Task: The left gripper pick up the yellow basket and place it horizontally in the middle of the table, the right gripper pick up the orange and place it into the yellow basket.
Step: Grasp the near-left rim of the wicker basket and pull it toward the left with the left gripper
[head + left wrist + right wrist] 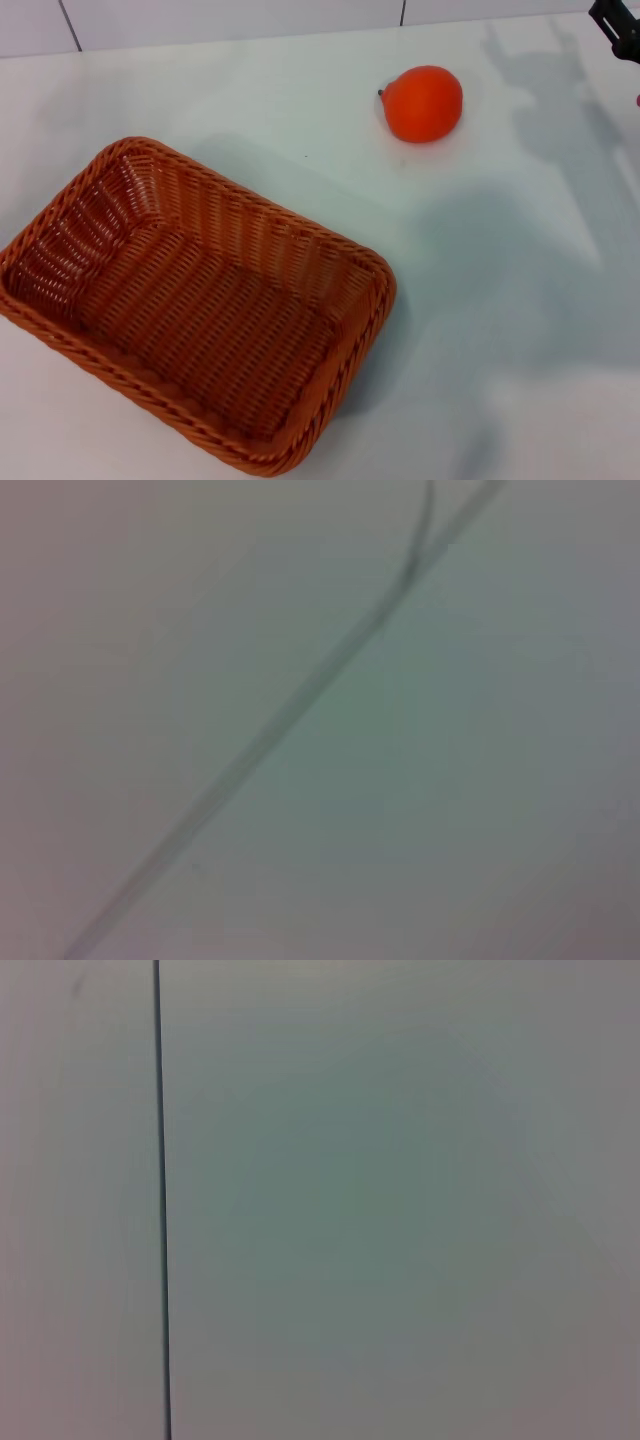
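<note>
One empty yellow basket (195, 310) sits skewed at lower left of the white surface (500, 300), awaiting straightening; orange (423, 103) waits upper right; right pincer (620, 28) barely visible, grip unclear.

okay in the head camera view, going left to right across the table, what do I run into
yellow basket → orange → right end effector, only a black tip of it at the far top corner, above the table.
</note>
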Controlling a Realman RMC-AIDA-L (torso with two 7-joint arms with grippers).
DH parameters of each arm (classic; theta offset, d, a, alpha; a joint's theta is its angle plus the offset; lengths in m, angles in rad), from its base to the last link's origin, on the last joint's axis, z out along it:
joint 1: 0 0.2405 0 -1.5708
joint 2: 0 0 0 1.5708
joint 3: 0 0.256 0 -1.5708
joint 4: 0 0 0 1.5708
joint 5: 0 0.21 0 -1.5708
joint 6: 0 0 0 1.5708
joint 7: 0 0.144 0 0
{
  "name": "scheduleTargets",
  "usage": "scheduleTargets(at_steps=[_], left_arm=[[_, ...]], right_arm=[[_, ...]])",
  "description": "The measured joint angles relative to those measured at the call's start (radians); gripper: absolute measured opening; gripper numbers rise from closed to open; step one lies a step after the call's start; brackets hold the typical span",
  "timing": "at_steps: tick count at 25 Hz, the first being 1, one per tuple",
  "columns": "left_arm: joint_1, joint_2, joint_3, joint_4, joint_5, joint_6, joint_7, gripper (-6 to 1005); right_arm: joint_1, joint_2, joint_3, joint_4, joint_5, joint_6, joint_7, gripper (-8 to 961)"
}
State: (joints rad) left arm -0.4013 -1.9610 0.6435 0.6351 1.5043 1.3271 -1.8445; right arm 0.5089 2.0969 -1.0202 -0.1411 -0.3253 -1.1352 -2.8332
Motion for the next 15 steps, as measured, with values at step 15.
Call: scheduleTargets(at_steps=[15], left_arm=[[-0.113,0.029,0.010,0.283,0.679,0.143,-0.323,667]], right_arm=[[0.004,0.000,-0.026,0.000,-0.002,-0.001,0.001,945]])
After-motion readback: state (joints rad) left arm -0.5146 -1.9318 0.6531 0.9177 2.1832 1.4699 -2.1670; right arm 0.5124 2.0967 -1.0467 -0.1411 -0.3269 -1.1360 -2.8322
